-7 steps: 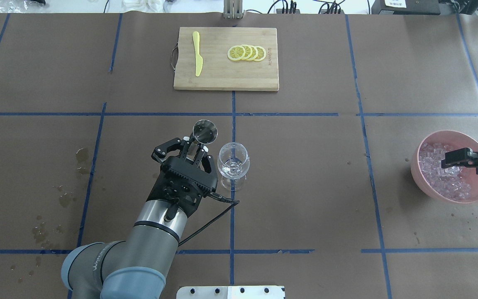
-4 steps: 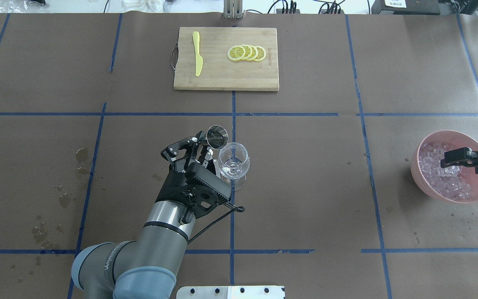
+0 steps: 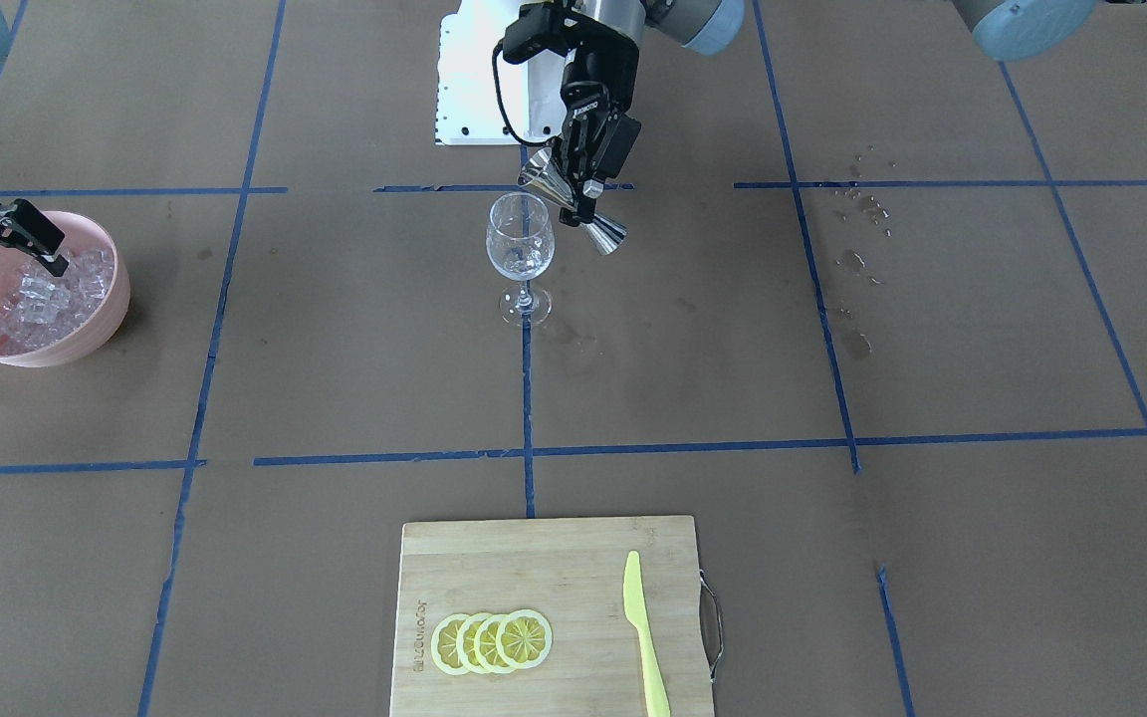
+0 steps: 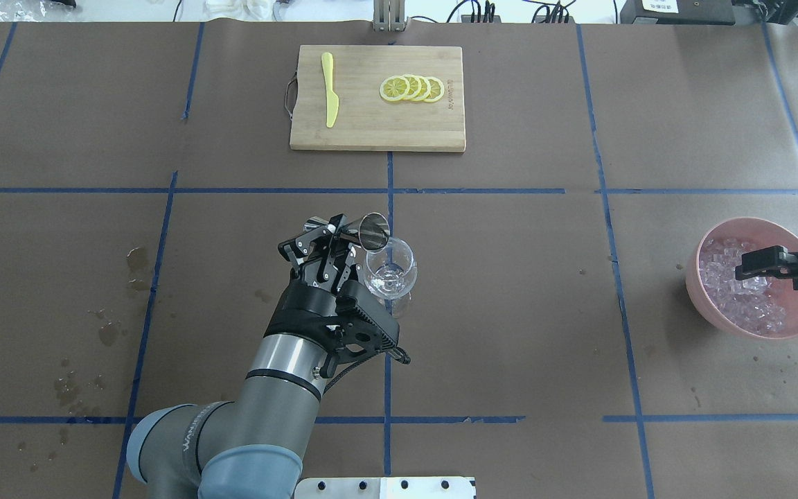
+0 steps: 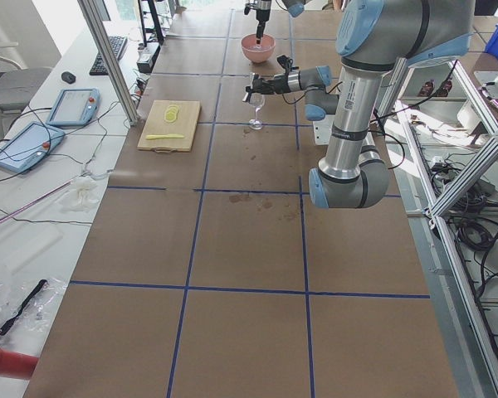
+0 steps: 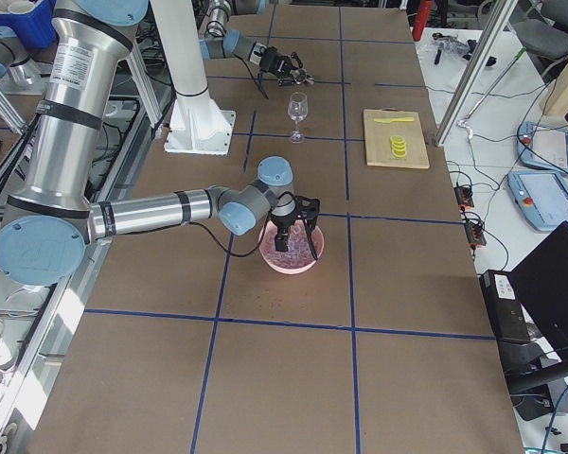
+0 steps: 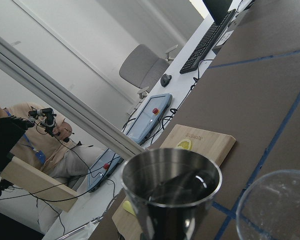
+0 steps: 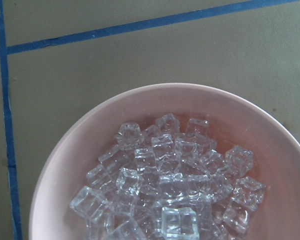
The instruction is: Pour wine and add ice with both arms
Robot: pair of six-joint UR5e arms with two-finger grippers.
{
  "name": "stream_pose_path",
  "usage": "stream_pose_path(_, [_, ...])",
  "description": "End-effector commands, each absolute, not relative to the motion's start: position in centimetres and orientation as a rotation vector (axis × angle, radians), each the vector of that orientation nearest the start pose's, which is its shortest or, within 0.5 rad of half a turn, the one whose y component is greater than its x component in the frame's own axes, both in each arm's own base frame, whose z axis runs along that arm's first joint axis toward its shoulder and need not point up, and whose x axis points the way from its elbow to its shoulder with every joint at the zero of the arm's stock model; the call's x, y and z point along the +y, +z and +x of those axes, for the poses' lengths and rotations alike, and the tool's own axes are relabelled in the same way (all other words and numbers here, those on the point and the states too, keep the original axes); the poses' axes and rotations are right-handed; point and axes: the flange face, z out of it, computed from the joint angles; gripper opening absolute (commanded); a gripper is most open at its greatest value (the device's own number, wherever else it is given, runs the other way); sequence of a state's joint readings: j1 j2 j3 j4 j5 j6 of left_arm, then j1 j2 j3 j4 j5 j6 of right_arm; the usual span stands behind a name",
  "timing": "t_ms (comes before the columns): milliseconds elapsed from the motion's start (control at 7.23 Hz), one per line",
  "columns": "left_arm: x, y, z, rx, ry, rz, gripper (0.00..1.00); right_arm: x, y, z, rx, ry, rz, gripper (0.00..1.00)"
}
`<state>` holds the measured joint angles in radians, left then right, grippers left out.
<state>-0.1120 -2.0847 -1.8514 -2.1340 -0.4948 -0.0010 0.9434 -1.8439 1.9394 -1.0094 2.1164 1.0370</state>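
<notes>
My left gripper (image 4: 339, 239) is shut on a steel jigger (image 4: 370, 231), tilted sideways with its mouth at the rim of the clear wine glass (image 4: 390, 272). The glass stands upright with a little clear liquid in it. The front view shows the jigger (image 3: 573, 206) slanting above and beside the glass (image 3: 520, 239). In the left wrist view the jigger (image 7: 172, 192) fills the centre; I cannot tell if it holds wine. My right gripper (image 4: 745, 267) hangs open just over the ice (image 4: 738, 301) heaped in a pink bowl (image 4: 693, 277). The right wrist view shows ice (image 8: 165, 175) but no fingers.
A wooden cutting board (image 4: 378, 128) at the far middle carries lemon slices (image 4: 413, 88) and a yellow knife (image 4: 330, 90). Wet spots (image 4: 137, 267) mark the paper left of my left arm. The white pedestal base (image 4: 385, 487) sits at the near edge.
My left gripper has moved right toward the glass and rolled, tipping the jigger's mouth from facing up to over the glass rim. The right gripper has stayed over the bowl.
</notes>
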Motion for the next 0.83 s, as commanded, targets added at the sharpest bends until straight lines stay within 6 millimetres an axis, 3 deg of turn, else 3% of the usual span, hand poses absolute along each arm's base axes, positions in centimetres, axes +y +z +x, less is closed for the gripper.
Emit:
stream_pose_path(0, [-28.26,16.62,52.34,0.017,0.535,1.496,0.00,-37.72,54.11,-17.27,-0.828,0.205,0.042,1.00])
stream_pose_path(692, [-28.68,16.99,52.18,-0.246,0.672,1.501,0.00,-37.71,54.01,-17.27,-0.830,0.206,0.044,1.00])
